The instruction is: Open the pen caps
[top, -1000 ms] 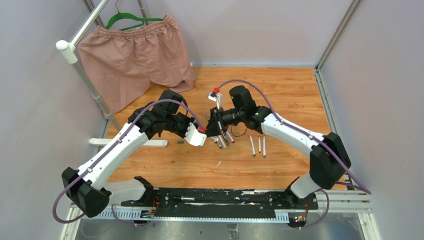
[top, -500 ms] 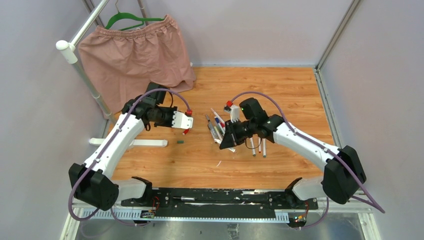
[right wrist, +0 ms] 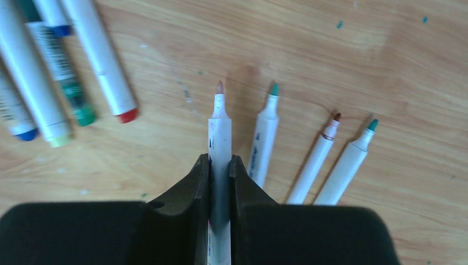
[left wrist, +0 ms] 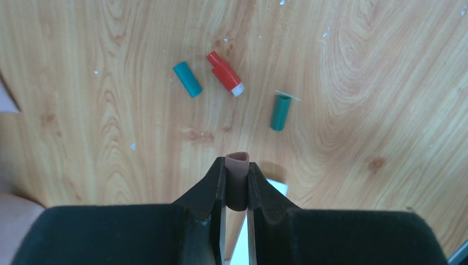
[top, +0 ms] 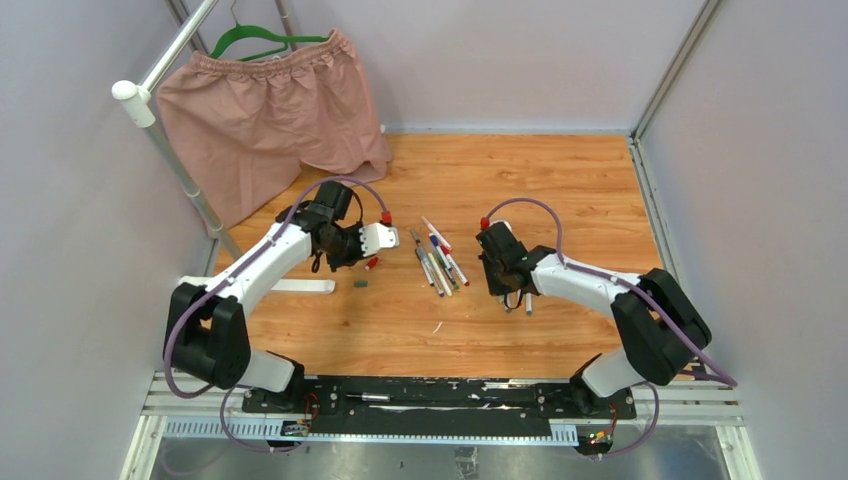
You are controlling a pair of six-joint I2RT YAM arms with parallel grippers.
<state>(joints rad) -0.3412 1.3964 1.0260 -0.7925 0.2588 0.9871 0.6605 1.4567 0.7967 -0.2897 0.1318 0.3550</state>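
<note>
The left gripper [left wrist: 237, 181] is clamped on a brownish cap [left wrist: 238, 161] that stands in line with the fingers, its base hidden. Three loose caps [left wrist: 225, 73] lie on the desk [left wrist: 359, 66] beyond. The right gripper [right wrist: 219, 165] is clamped on a pen [right wrist: 219, 127], bare tip forward, its rear hidden, with three uncapped pens [right wrist: 264, 138] lying alongside.

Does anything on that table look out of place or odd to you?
Pink shorts on a green hanger hang over the far left corner of the table, nothing to do with the pens. Otherwise nothing looks spilled or broken.
</note>
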